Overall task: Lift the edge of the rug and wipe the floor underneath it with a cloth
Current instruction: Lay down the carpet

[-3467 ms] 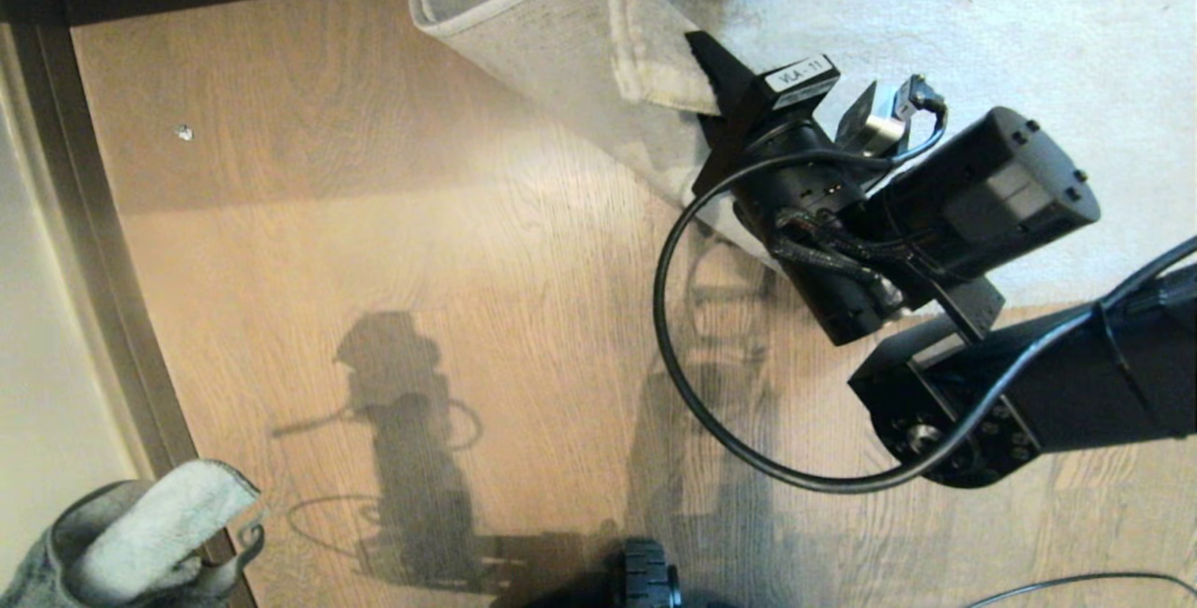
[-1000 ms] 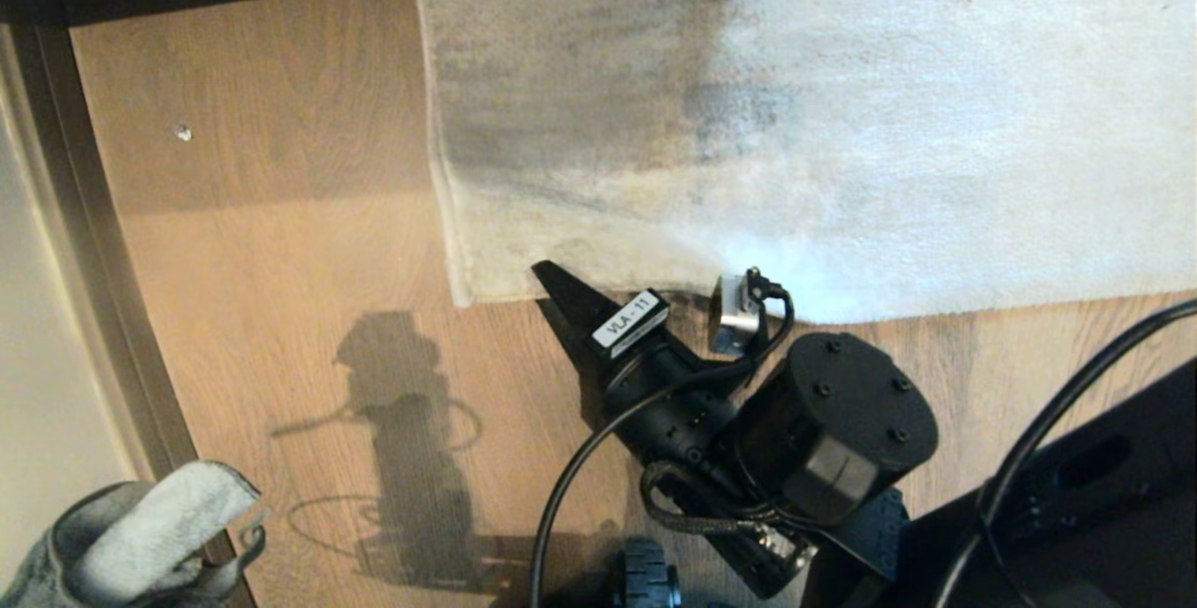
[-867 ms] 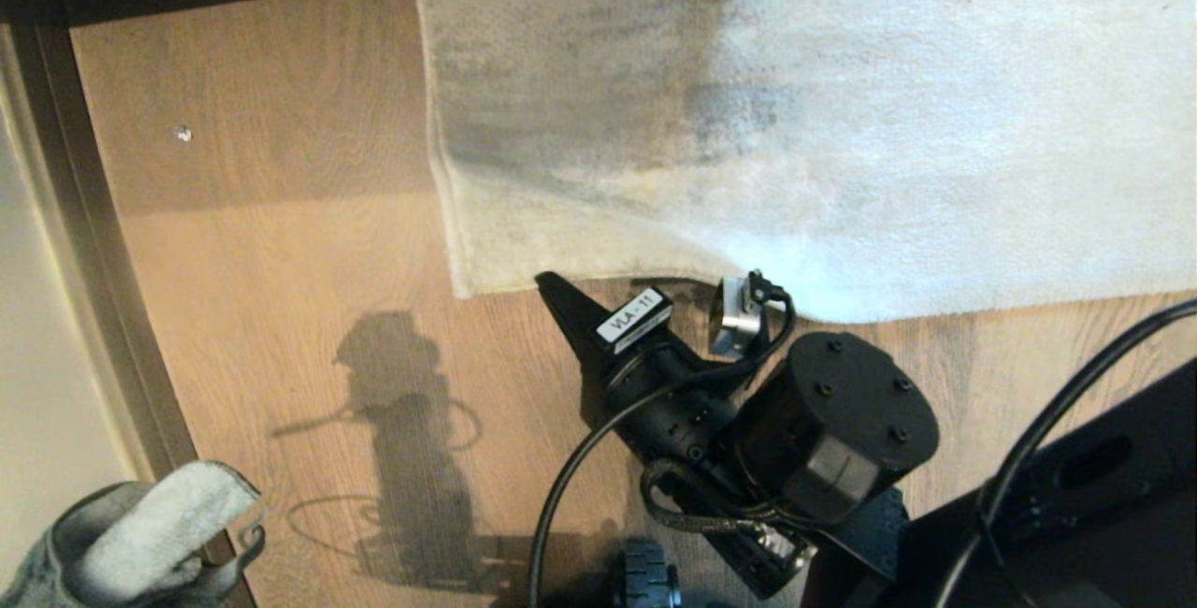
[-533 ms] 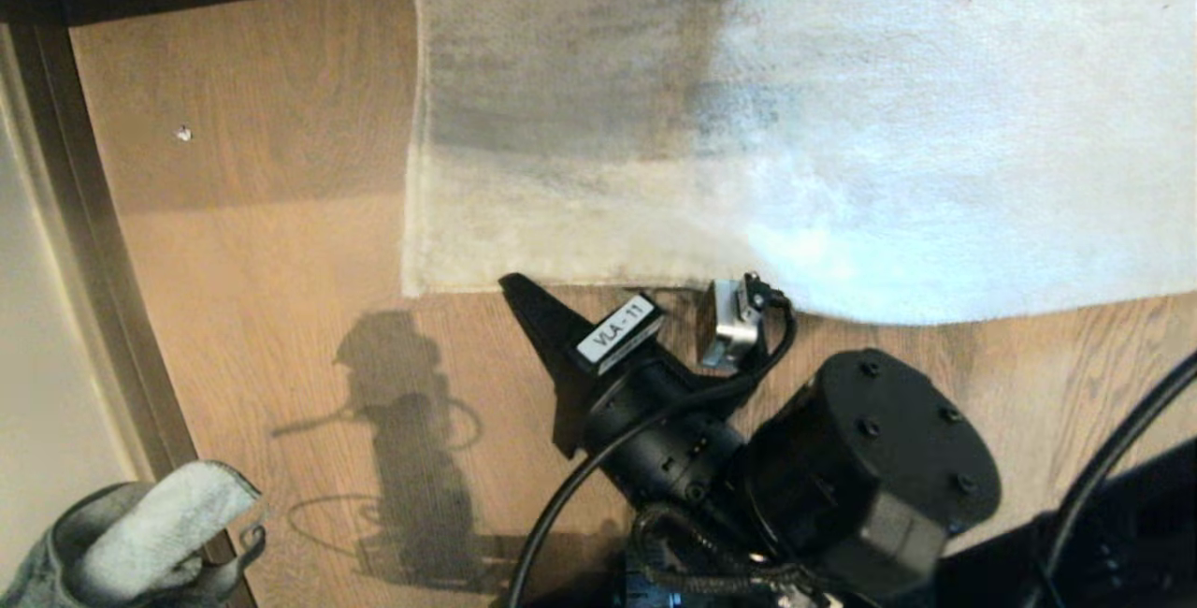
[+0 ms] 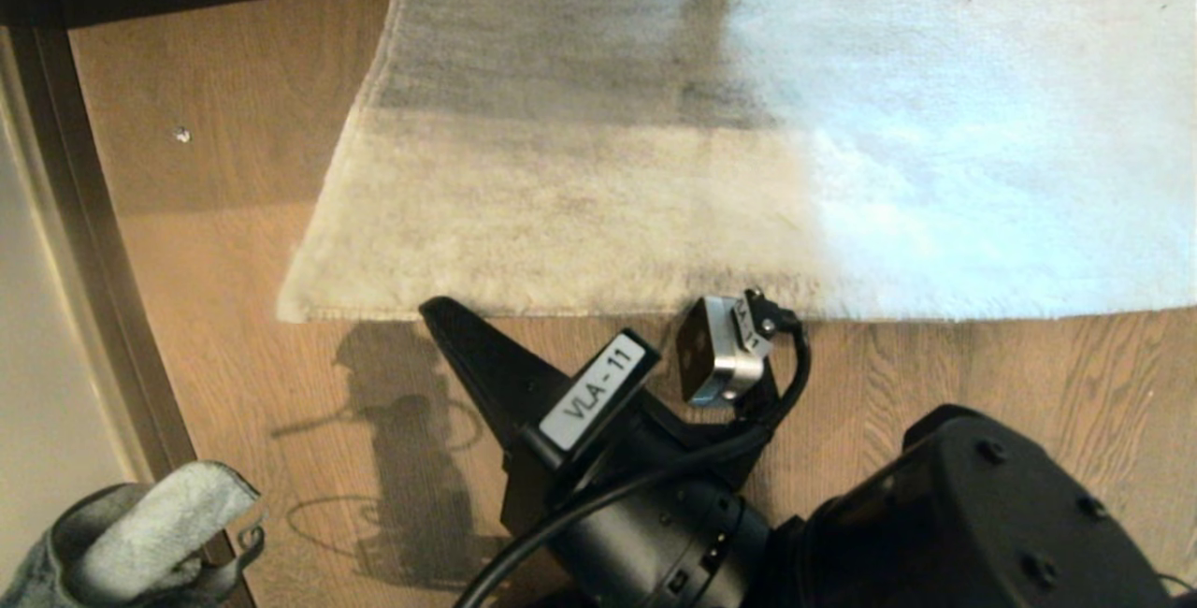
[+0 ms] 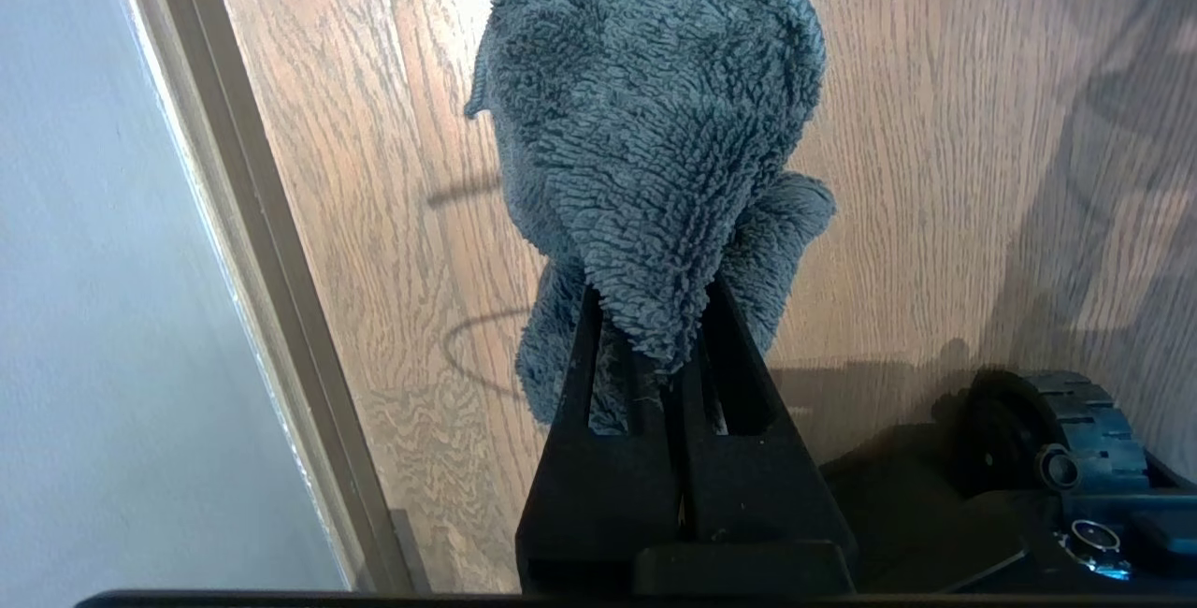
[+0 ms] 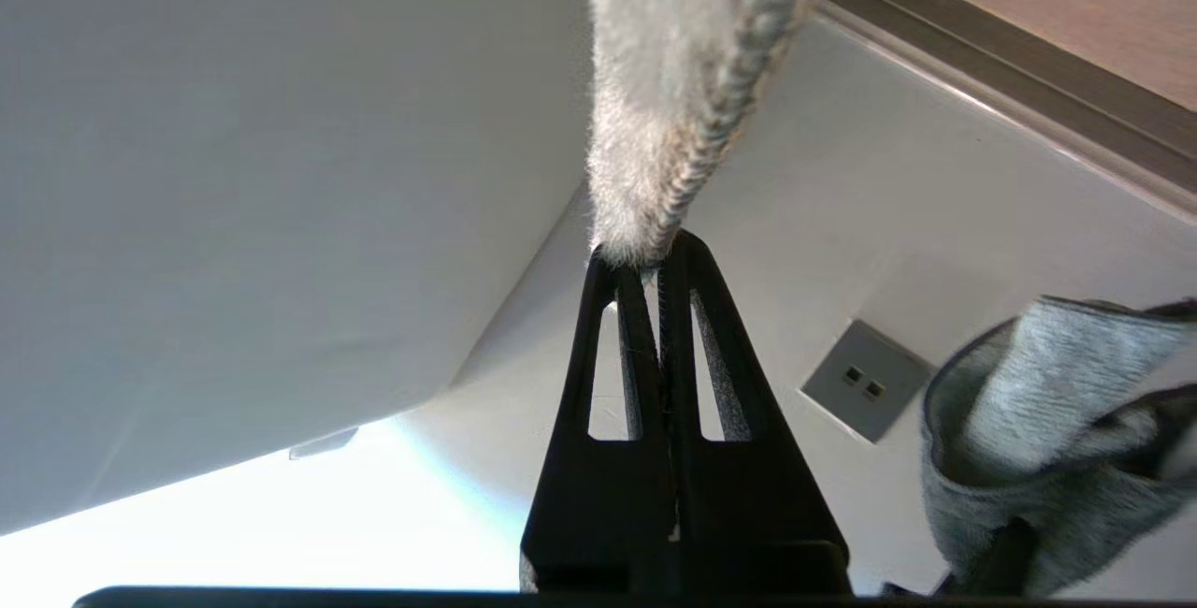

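- Rug edge (image 5: 580, 309) of the large pale grey short-pile rug with darker streaks: raised off the brown wood-grain plank floor (image 5: 234, 243) near its square corner (image 5: 290, 309), seen in the head view; in the right wrist view, pinched edge-on, fuzzy pile on one face and woven backing on the other.
- Right claw (image 7: 645, 257): black, tapered fingers (image 7: 697, 327) clenched on the rug edge, raised at the near border.
- Small fuzzy grey fabric cloth (image 6: 645, 140): bunched, hanging above the floor beside a dark skirting strip (image 6: 252, 243).
- Left claw (image 6: 645, 327): clenched on the cloth, parked at the robot's left, well apart from the rug.
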